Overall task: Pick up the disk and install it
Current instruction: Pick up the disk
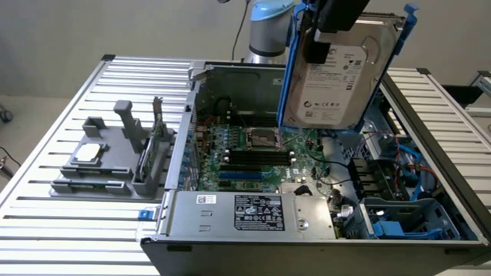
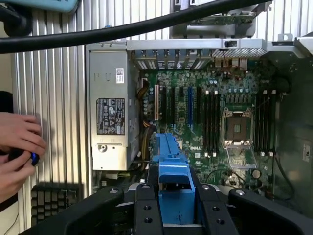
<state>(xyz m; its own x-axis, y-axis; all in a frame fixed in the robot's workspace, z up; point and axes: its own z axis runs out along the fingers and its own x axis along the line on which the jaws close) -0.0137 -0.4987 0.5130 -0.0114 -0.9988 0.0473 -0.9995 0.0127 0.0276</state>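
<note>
In the exterior view, the grey power box point(image 1: 253, 211) sits at the near end of the open computer case point(image 1: 186, 132). Behind it, the green board point(image 1: 261, 152) lies flat on the case floor. On the exterior view's left, a grey holder point(image 1: 115, 167) stands on the ribbed metal table point(image 1: 61, 230), just beside the case. Farther back, the disk point(image 1: 337, 80) hangs in the air above the board, up on its edge. The gripper point(image 2: 176, 198) is clamped on the disk's blue frame, with black fingers point(image 2: 146, 205) on both sides. In the wrist view, a person's hands point(image 2: 17, 147) are off to the side of the case
</note>
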